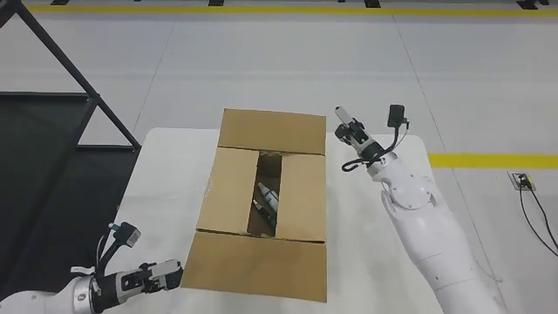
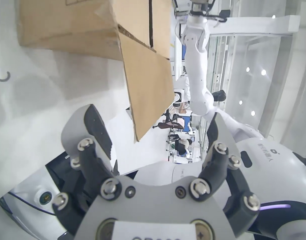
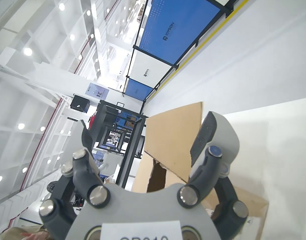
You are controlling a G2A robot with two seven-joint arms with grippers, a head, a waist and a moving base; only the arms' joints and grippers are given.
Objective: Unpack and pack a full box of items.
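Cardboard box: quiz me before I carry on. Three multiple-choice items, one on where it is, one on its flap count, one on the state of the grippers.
1. Where does the brown cardboard box stand?
A. On the grey floor
B. On the white table
C. Lifted off the table by an arm

2. How many flaps of the box show in the top view?
A. Two
B. Six
C. Four

3. How are the left gripper and the right gripper?
A. Both open and empty
B. Both shut on a flap
C. One open, one shut on an item

Answers:
1 B: the box rests on the tabletop between the arms.
2 C: one far, one near, and two side flaps with a gap between them.
3 A: each wrist view shows its fingers spread with nothing between them.
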